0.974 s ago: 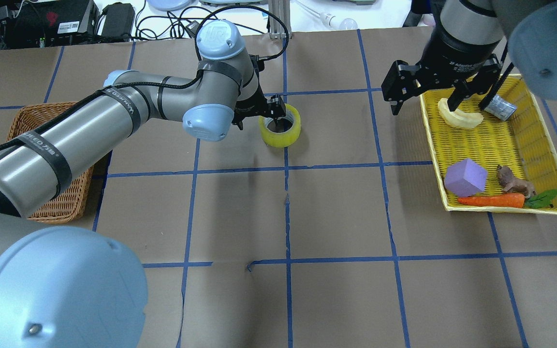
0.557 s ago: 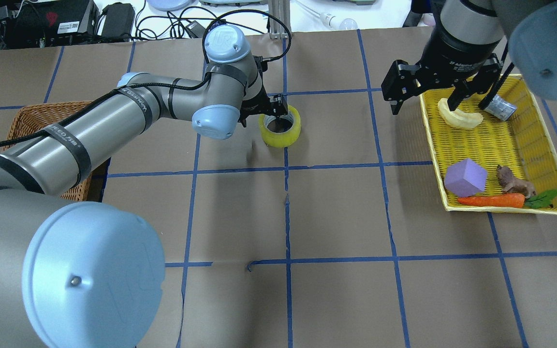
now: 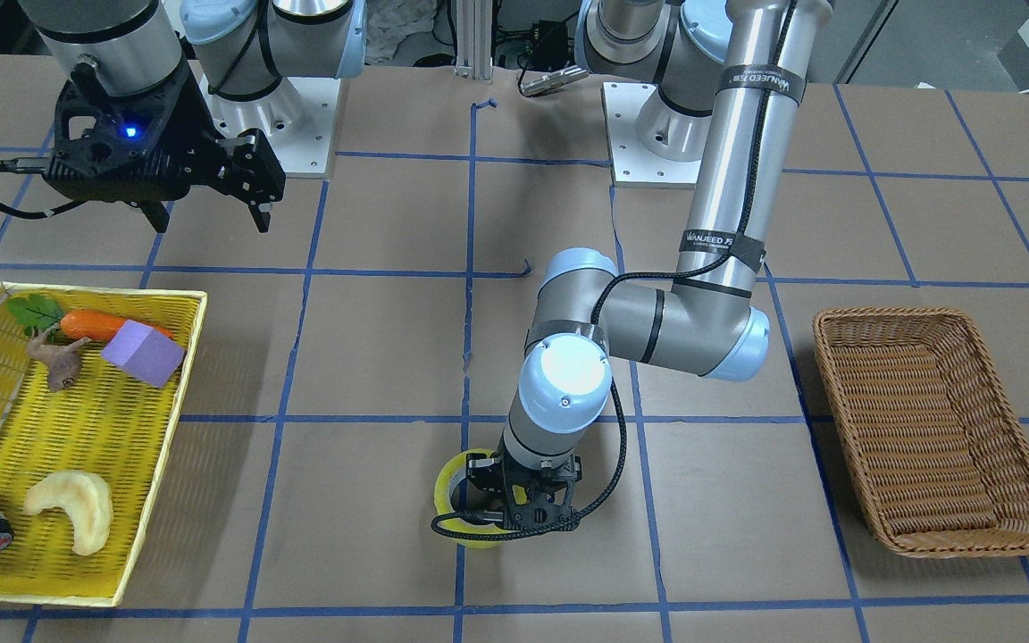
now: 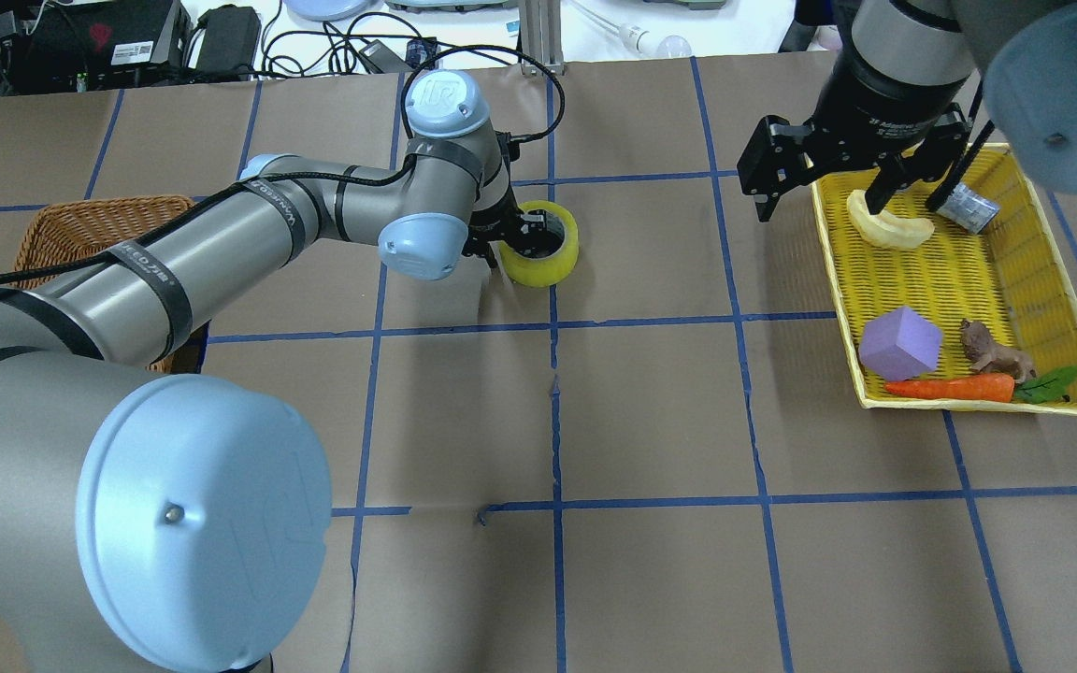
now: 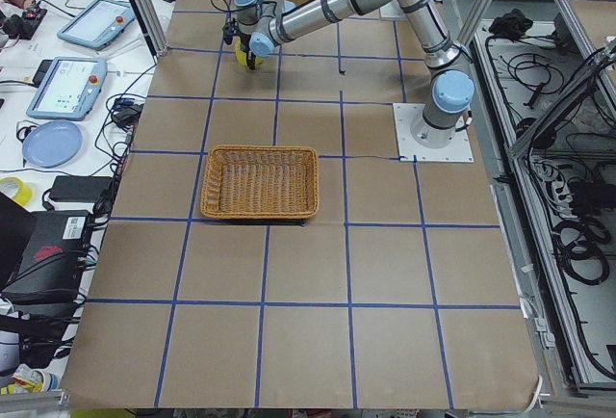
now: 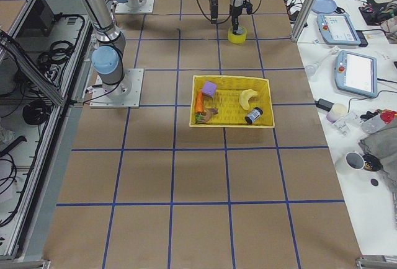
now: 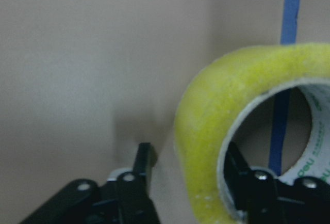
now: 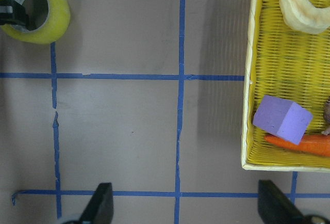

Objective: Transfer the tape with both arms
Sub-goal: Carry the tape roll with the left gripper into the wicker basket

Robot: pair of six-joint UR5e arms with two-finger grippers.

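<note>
The tape [image 4: 538,269], a yellowish-green roll with a pale core, lies flat on the brown table at the middle far side. It also shows in the front view [image 3: 446,487], the right wrist view [image 8: 38,30] and the left wrist view [image 7: 206,126]. My left gripper [image 4: 512,236] is down at the roll and open. One finger [image 7: 238,170] is inside the core and the other finger [image 7: 145,164] is outside, with a small gap to the wall. My right gripper [image 4: 821,192] hangs open and empty above the table by the yellow tray's left edge, also in the front view [image 3: 209,212].
A yellow tray [image 4: 840,308] at the right holds a purple cube [image 4: 900,343], a carrot [image 4: 950,387], an animal figure [image 4: 992,353], a pale banana-shaped piece [image 4: 889,227] and a grey can [image 4: 969,207]. A wicker basket [image 3: 934,429] stands at the left.
My left arm has lowered the gripper at the roll's left wall. The tape and the right arm have stayed in place.
</note>
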